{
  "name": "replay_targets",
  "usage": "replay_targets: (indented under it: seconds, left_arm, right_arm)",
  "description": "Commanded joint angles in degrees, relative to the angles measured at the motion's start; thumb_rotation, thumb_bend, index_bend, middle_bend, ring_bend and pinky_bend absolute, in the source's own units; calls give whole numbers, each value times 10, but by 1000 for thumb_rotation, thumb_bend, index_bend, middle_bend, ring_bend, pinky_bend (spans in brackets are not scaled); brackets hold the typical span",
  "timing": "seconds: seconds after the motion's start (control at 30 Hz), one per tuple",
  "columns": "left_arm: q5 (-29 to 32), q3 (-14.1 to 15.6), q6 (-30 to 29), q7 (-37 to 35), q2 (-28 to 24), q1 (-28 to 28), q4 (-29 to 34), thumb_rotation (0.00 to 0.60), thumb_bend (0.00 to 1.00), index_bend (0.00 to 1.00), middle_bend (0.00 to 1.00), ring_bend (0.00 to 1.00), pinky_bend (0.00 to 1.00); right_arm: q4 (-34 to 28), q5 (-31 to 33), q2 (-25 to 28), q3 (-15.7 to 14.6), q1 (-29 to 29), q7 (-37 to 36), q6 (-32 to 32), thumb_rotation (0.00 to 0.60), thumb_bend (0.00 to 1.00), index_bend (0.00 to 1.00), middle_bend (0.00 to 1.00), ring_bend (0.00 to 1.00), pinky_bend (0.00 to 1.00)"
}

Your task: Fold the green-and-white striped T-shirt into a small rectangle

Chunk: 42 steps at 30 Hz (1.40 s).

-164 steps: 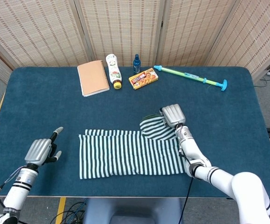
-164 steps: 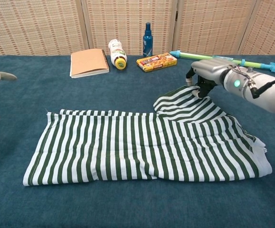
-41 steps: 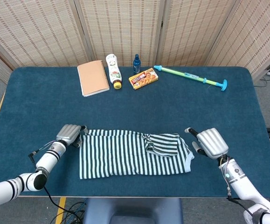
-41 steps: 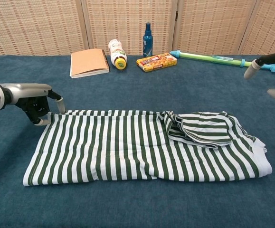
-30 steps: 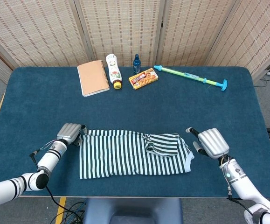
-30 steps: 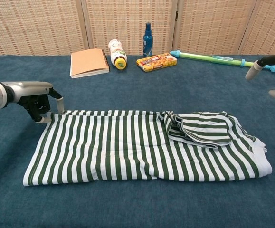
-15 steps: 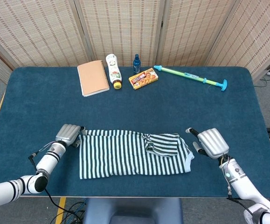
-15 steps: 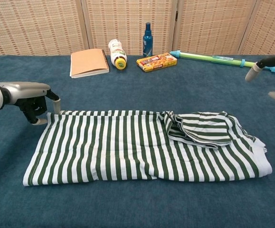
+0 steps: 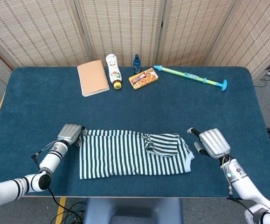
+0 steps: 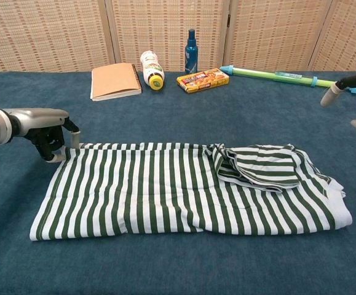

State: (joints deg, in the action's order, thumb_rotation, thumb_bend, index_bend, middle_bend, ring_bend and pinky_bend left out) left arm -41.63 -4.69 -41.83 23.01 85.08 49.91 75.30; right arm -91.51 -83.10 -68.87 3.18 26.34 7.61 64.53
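The green-and-white striped T-shirt [image 9: 125, 154] [image 10: 165, 187] lies flat as a long band near the table's front edge. A folded sleeve [image 10: 261, 165] is bunched on top of its right part. My left hand [image 9: 70, 134] [image 10: 42, 136] sits at the shirt's far-left corner, fingers curled down. One fingertip [image 10: 74, 141] is on the top edge and the thumb is beside the left edge; whether they grip the cloth is unclear. My right hand [image 9: 212, 143] hovers just right of the shirt, fingers apart and empty. The chest view shows only its fingertips [image 10: 332, 93].
Along the far edge of the blue table [image 9: 218, 112] lie a tan notebook [image 9: 93, 77], a white bottle on its side [image 9: 113, 71], a small blue spray bottle [image 9: 136, 63], an orange snack box [image 9: 143, 78] and a green-and-blue plastic stick toy [image 9: 190, 77].
My left hand has moved down to the shirt's far-left corner. The right hand has moved up and well to the right, off the sleeve. The shirt's body has not moved, but the sleeve now lies folded on top of its right part.
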Motion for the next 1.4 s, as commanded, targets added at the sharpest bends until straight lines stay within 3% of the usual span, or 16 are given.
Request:
replay_targets:
  seconds: [0.03,0.7,1.4]
  left_arm:
    - [7,-2,-1,2,4,3,-4,600,406,489,884,886,1000]
    - [17,-10,-12,-1,20,9,-17,600,426,590,894,889,1000]
    - [55,-36,-19,8,38,19,-62,600,427,572,894,889,1000]
  right_arm:
    - [1,0,0,0,0,-1,0,600,482,254,970,1000,1000]
    - [10,0,-3,2,-1,-14,-5,600,483,255,970,1000,1000]
    - [5,-1,1,4,-5,-15,2,600,482,254,970,1000,1000]
